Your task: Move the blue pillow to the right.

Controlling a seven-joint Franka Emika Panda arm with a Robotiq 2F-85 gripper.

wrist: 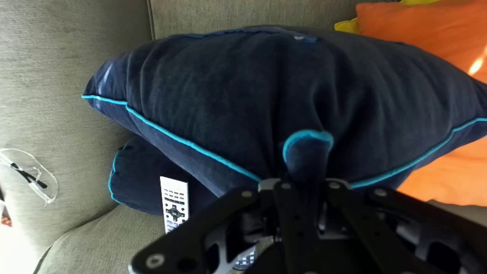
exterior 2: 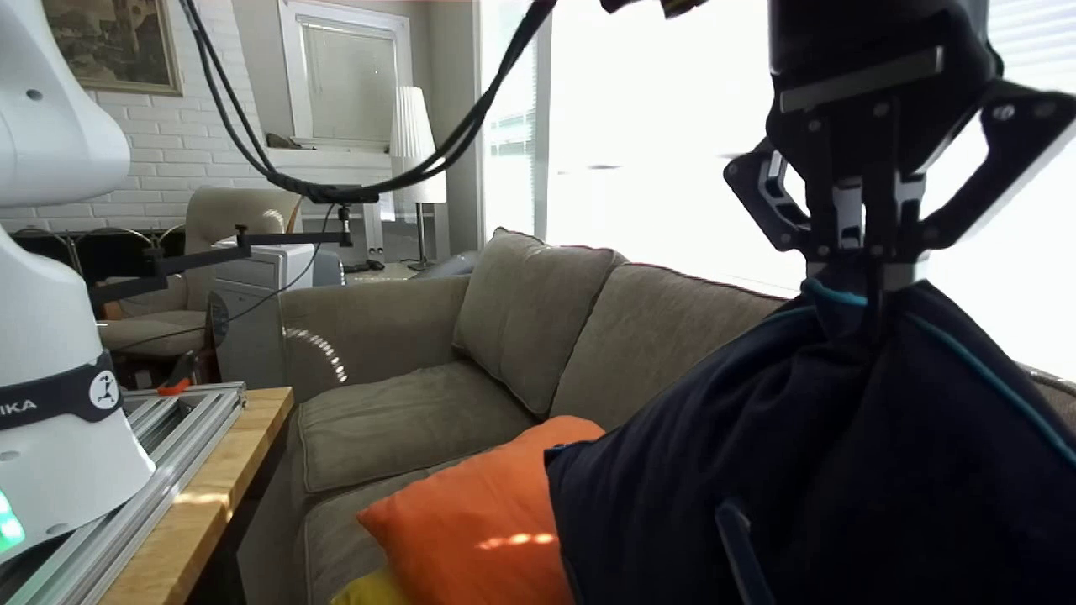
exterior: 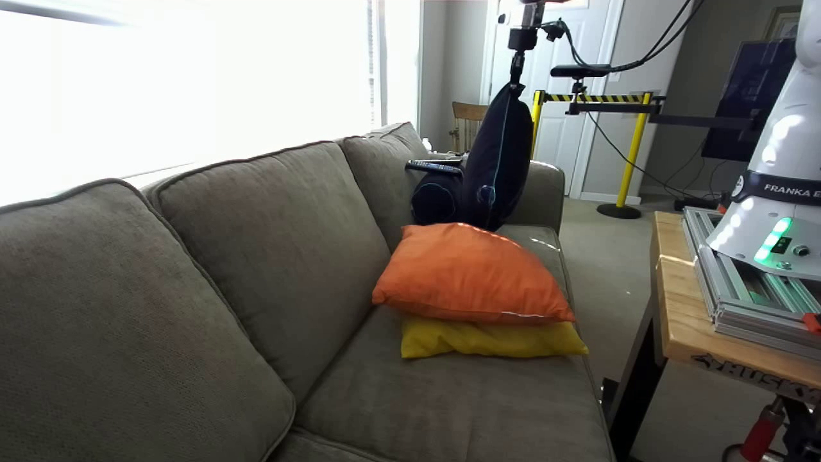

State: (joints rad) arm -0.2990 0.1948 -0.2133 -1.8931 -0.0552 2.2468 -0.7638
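Tool point(exterior 2: 870, 277) grips blue pillow point(wrist: 258, 102), wrist view revealing remote point(wrist: 174, 203)

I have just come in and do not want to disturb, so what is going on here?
A robot's gripper is shut on the top of a blue pillow, holding it upright at one end of the sofa. Whether its bottom touches the sofa, I cannot tell. Nearby, an orange pillow lies on a yellow pillow.

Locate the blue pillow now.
In an exterior view, the blue pillow is right of centre, just behind the orange pillow, its top held in the pincer.
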